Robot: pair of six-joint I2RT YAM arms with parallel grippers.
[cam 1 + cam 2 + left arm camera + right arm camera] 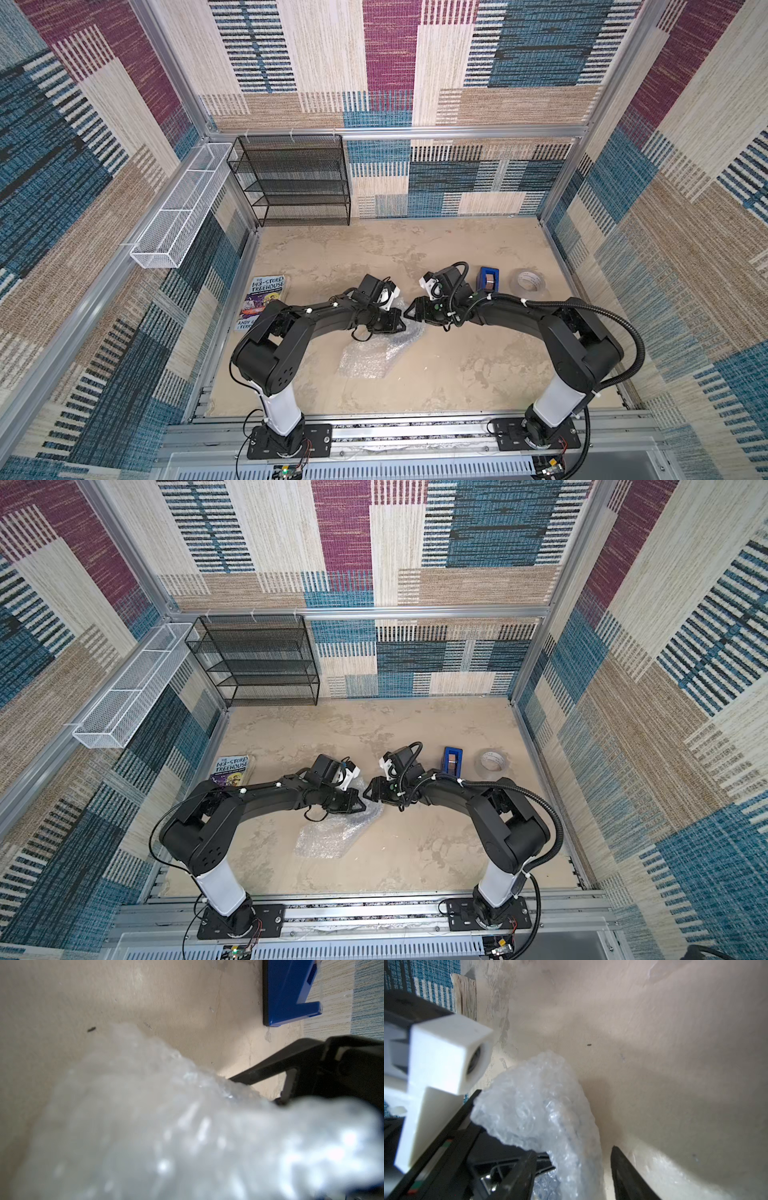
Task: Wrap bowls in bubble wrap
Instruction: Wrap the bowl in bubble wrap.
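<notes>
The bubble wrap (374, 353) lies crumpled on the tan table between the two arms, in both top views (332, 833). One end of it is lifted. My left gripper (401, 325) is shut on that raised end, and the blurred bubble wrap (166, 1136) fills the left wrist view and hides the jaws. My right gripper (409, 312) faces it tip to tip. It is open, its fingers (627, 1172) astride the raised fold of bubble wrap (539, 1105) with a gap on one side. The bowl is hidden in every view.
A blue tape dispenser (489, 279) and a white tape roll (528, 281) sit behind the right arm. A book (266, 297) lies at the left by the wall. A black mesh shelf (291, 183) and a white wire basket (178, 208) stand at the back left.
</notes>
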